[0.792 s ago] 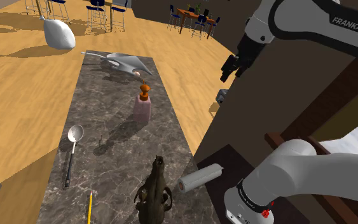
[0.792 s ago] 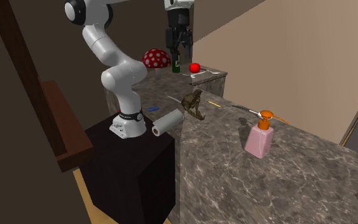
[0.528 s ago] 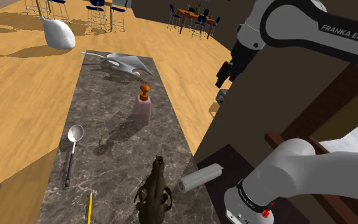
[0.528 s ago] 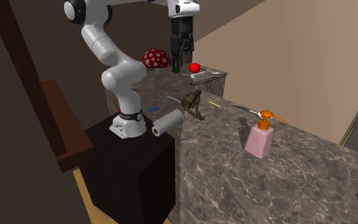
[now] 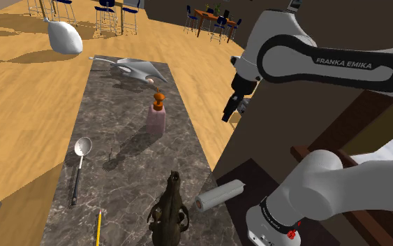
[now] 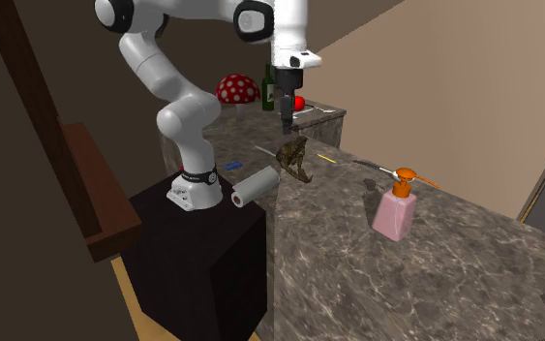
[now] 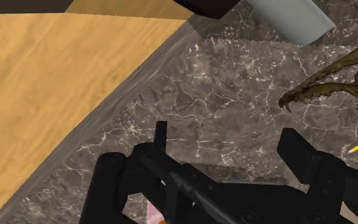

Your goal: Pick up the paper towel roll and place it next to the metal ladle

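Note:
The paper towel roll (image 5: 220, 195) lies on its side at the marble counter's edge beside the stand, also seen as roll (image 6: 255, 186) and as a pale grey end (image 7: 292, 19) far ahead of the fingers. The metal ladle (image 5: 79, 164) lies along the counter's opposite long edge, bowl toward the soap bottle. My gripper (image 5: 228, 114) hangs in the air above the counter's stand-side edge, well away from the roll. It points down over the counter as gripper (image 6: 287, 126). In the wrist view the gripper (image 7: 228, 140) is open with nothing between its fingers.
A pink soap dispenser (image 5: 156, 117) stands mid-counter. A brown dinosaur figure (image 5: 168, 210) and a yellow pencil (image 5: 98, 227) lie near the roll. A grey ray-shaped object (image 5: 135, 68) sits at the far end. A spotted mushroom (image 6: 238, 89), green bottle (image 6: 270, 92) and red ball (image 6: 297, 101) stand behind the arm.
The arm has swung down and toward the shoulder view's left, bringing the gripper lower and closer to the counter. The roll and the other objects have not moved.

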